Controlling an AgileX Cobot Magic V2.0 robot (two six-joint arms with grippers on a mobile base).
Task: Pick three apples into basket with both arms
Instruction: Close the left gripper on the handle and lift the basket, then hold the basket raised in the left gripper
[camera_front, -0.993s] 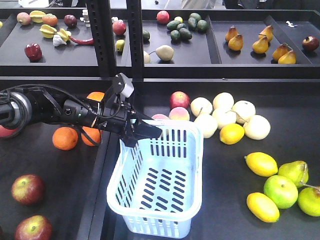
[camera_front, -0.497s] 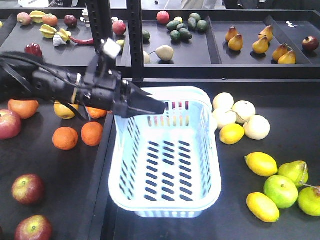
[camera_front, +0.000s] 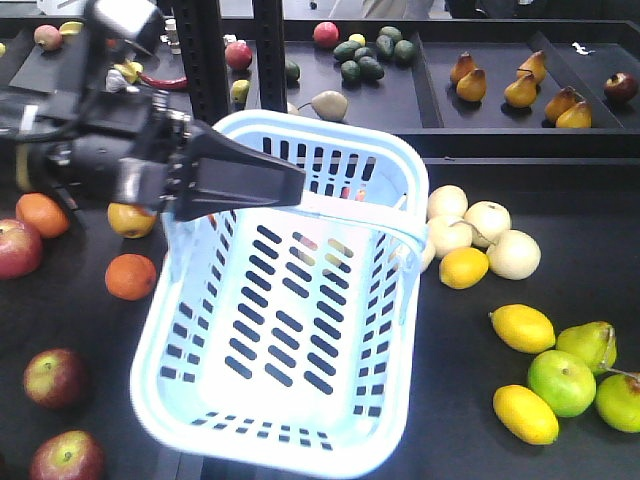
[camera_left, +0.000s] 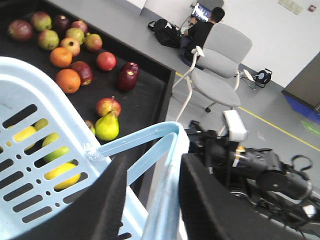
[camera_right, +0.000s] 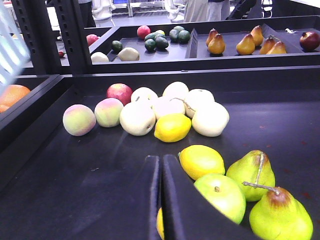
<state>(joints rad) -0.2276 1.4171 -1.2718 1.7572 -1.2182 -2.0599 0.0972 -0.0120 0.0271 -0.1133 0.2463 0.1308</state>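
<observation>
My left gripper (camera_front: 290, 185) is shut on the handle of the pale blue basket (camera_front: 300, 122), which hangs tilted in the air with its open side toward the front camera. In the left wrist view the swing handle sits between the two black fingers of the left gripper (camera_left: 152, 195). Three dark red apples lie on the left table: one at the edge (camera_front: 15, 248), one lower (camera_front: 55, 378), one at the bottom (camera_front: 65, 458). The right gripper (camera_right: 161, 167) is shut and empty, low over the right table beside a lemon (camera_right: 201, 161).
Oranges (camera_front: 130, 277) lie left of the basket. Pale round fruits (camera_front: 487, 222), lemons (camera_front: 522, 327) and green pears (camera_front: 585, 345) fill the right table. Black posts (camera_front: 268, 60) stand behind, with shelf trays of fruit. A chair (camera_left: 220, 70) and a seated person show off to the side.
The left gripper has lifted the basket off the table and swung it up and toward the front camera, tilting it. The left arm has risen to the upper left.
</observation>
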